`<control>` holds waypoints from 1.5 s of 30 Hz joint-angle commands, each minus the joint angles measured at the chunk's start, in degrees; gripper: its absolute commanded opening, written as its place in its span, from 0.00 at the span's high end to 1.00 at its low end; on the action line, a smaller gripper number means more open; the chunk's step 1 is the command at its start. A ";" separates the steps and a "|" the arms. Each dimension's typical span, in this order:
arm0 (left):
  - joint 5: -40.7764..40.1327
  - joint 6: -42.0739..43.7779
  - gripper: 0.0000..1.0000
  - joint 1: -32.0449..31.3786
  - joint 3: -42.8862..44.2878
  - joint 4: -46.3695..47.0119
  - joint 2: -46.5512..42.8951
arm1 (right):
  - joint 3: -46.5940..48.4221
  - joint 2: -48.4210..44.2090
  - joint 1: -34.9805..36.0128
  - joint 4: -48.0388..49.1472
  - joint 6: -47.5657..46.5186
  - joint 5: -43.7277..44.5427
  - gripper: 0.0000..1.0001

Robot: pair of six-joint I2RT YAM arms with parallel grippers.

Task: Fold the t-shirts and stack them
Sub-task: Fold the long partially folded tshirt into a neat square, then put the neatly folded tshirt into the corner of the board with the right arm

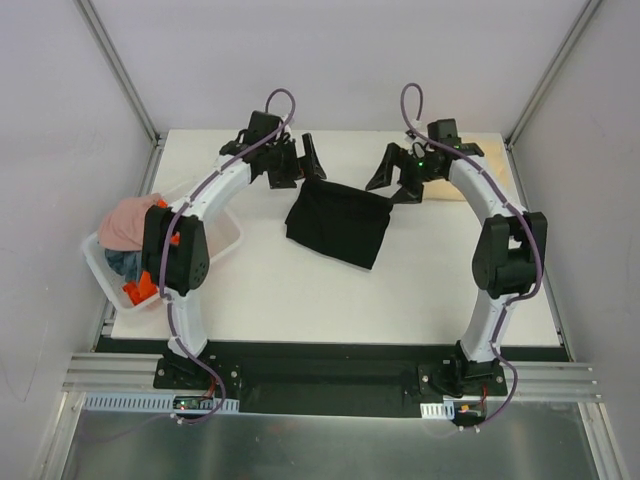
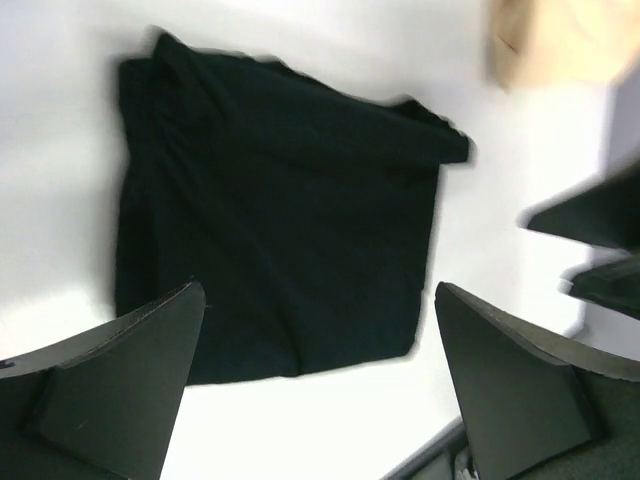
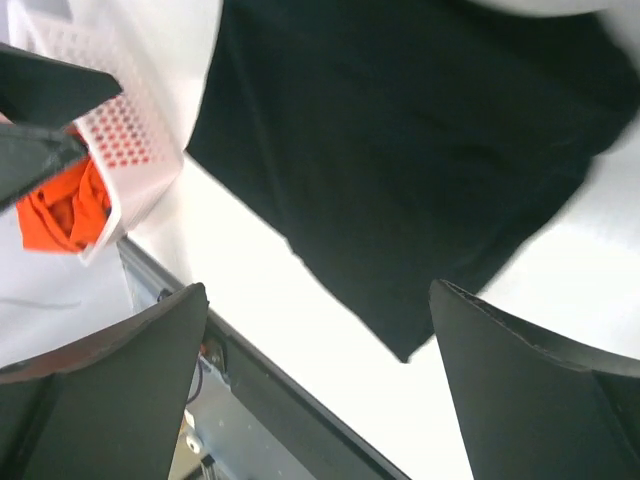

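Observation:
A folded black t-shirt (image 1: 338, 222) lies flat in the middle of the table; it also shows in the left wrist view (image 2: 280, 210) and the right wrist view (image 3: 410, 150). My left gripper (image 1: 298, 162) is open and empty, above the table just past the shirt's far left corner. My right gripper (image 1: 395, 178) is open and empty, just past its far right corner. A tan t-shirt (image 1: 470, 165) lies folded at the far right, partly hidden by the right arm, and shows in the left wrist view (image 2: 555, 40). Pink (image 1: 125, 222), orange (image 1: 140, 290) and grey-blue (image 1: 122, 262) tees sit in the basket.
A white plastic basket (image 1: 222, 240) stands at the table's left edge, under the left arm; its perforated wall shows in the right wrist view (image 3: 120, 140). The table's near edge and a metal rail run along the front.

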 commanded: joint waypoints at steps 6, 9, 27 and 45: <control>14.00 -4.78 0.01 -1.09 -14.83 13.18 -3.08 | 2.82 7.74 4.37 5.37 4.04 -1.84 0.03; 12.26 -4.08 0.01 -1.09 -15.89 13.09 -0.89 | 8.00 12.05 4.37 6.34 3.52 0.44 0.04; 10.67 -4.69 0.01 -3.09 -32.23 13.36 -3.95 | 20.85 21.58 2.87 2.65 2.47 0.11 0.03; 11.54 -4.35 0.01 -2.59 -23.73 12.21 -10.22 | -27.57 -15.97 6.30 17.85 2.73 -12.12 0.04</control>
